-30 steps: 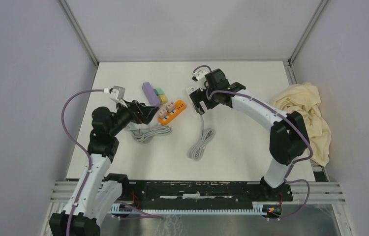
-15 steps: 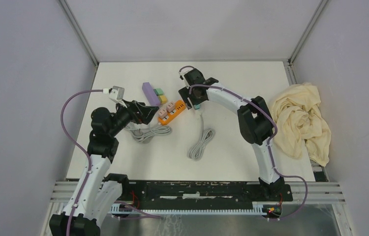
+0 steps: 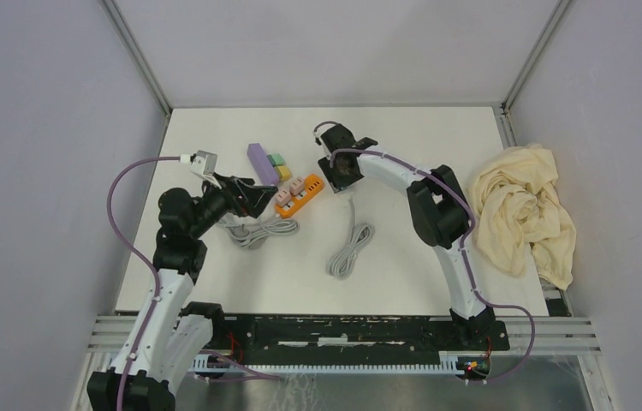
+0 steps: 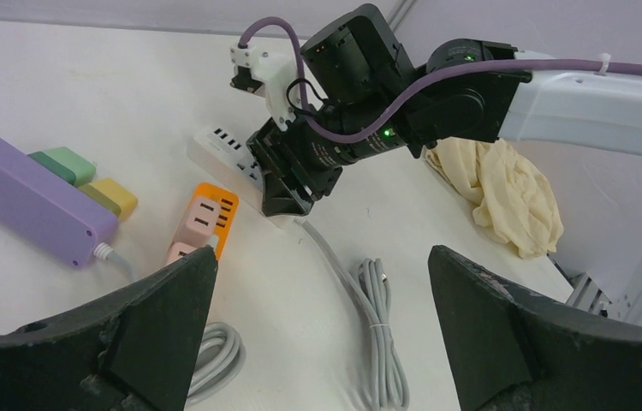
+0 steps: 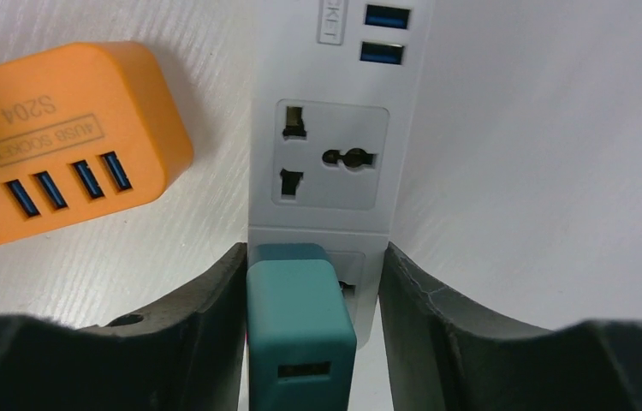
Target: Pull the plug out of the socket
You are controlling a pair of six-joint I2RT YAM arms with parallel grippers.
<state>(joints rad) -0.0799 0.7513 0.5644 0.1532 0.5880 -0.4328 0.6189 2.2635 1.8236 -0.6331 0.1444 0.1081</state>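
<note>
Found right end effector closed on teal plug near worktop's far edge; expect unheld white strip lifting with pull.

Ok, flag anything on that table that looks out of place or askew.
Only the cream cloth: it lies crumpled at the table's right edge and seems to spill past it. The teal plug sits square in the white power strip.

Matt teal plug, smooth white socket strip — both plastic.
</note>
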